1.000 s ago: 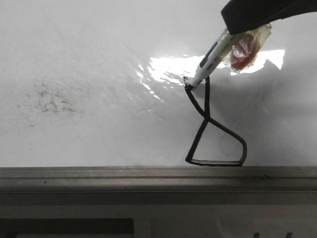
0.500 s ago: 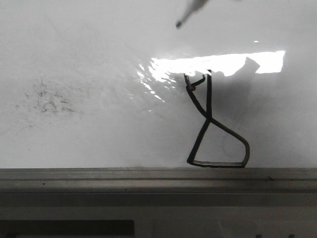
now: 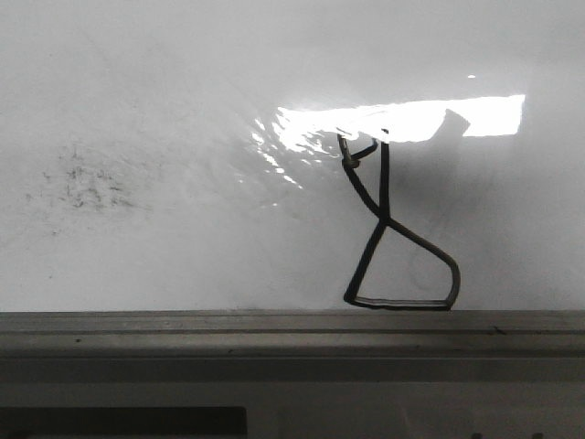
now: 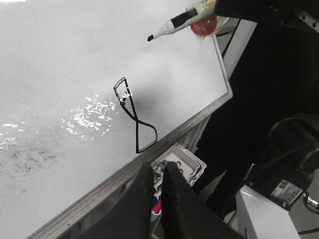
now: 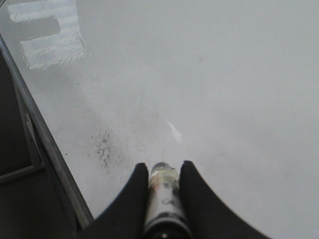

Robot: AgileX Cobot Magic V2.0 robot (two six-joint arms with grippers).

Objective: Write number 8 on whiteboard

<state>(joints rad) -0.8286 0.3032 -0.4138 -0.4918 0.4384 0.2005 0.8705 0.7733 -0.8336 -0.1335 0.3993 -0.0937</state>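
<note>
Your whiteboard [image 3: 164,82] bears the number 8 [image 3: 398,229], its only readable writing, just above the grey ledge [image 3: 274,329].
Your right hand [image 5: 162,172] grips a marker [image 5: 163,199] off the board; your left hand [image 4: 158,174] is nearly closed, empty.

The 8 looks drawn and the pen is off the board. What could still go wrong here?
The uncapped marker in the right claw hangs above the glossy whiteboard; a dip could leave a stray mark. The thin black angular 8 sits right against the grey ledge, so contact there may smear it.
</note>
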